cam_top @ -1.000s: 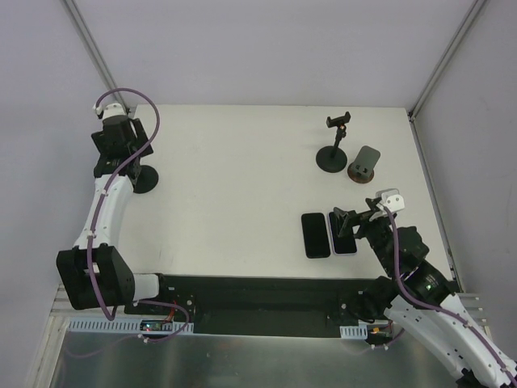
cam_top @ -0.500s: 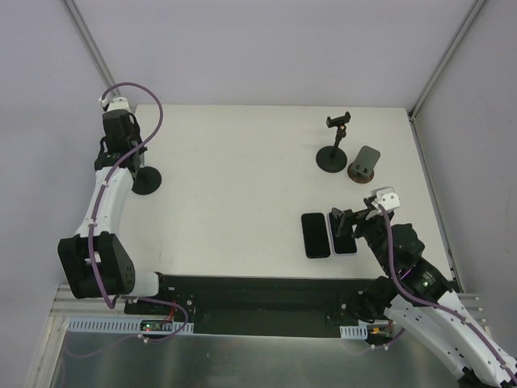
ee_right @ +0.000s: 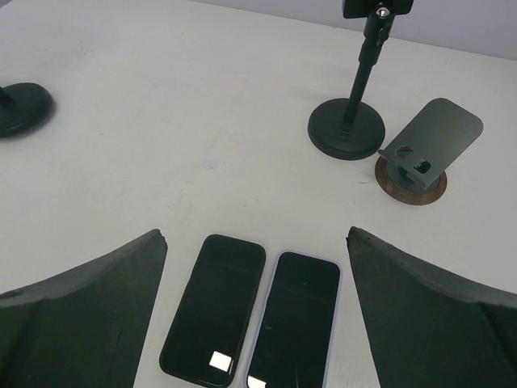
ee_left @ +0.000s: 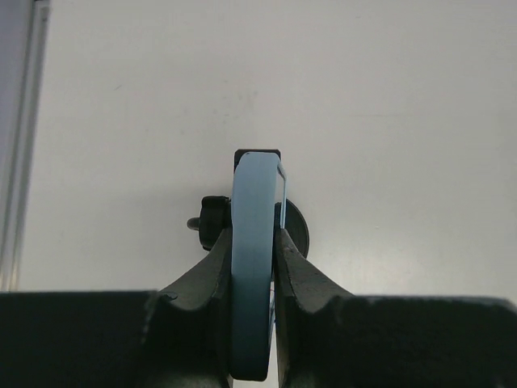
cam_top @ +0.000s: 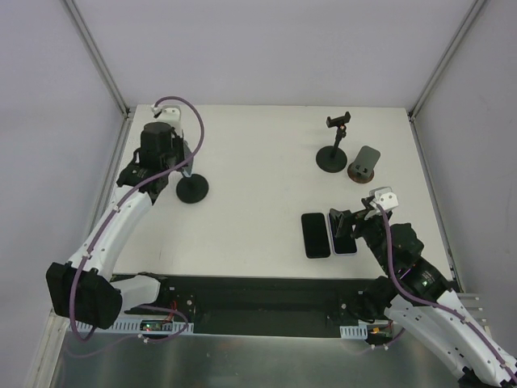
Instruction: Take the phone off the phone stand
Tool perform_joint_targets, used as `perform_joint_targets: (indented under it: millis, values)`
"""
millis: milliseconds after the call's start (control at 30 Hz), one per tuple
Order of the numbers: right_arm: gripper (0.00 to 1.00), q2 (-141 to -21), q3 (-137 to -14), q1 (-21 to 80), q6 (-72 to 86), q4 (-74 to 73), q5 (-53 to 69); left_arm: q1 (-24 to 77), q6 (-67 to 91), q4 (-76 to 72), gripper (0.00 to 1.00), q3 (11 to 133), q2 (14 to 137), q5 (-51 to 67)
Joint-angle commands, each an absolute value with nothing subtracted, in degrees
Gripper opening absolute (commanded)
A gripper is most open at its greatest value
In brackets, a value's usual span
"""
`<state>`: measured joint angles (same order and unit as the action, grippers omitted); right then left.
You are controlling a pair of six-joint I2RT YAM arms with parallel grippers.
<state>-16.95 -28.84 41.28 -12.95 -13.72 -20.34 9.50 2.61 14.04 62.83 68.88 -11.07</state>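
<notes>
Left pincer (ee_left: 252,242) clamps blue phone (ee_left: 252,194) seated in stand (ee_left: 297,230).

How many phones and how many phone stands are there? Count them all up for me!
Phones: 3 (black phone, pale-edged phone, blue phone pinched in the left gripper)
Phone stands: 3 (round-base stand, clamp stand, tilted stand)
Total: 6

White table (cam_top: 250,174), pale lilac walls (cam_top: 283,48)
</notes>
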Motion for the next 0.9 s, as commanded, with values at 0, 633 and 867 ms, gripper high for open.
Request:
perform_joint_targets:
  millis: [0, 633, 867]
  values:
    - [0.96, -17.49, -28.92, 41.48, -13.45, -11.16, -19.16, 17.65, 6.15, 9.23, 0.00, 63.46, 63.72, -12.04]
    - [0.96, -21.27, -30.23, 41.48, -13.54, -11.16, -15.03, 50.53, 14.94, 13.71, 0.00, 66.00, 67.49, -25.40]
    - [0.96, -23.20, -31.46, 41.48, -12.83, -11.95, -13.62, 51.50, 16.87, 13.89, 0.34, 66.97, 68.03, -23.21]
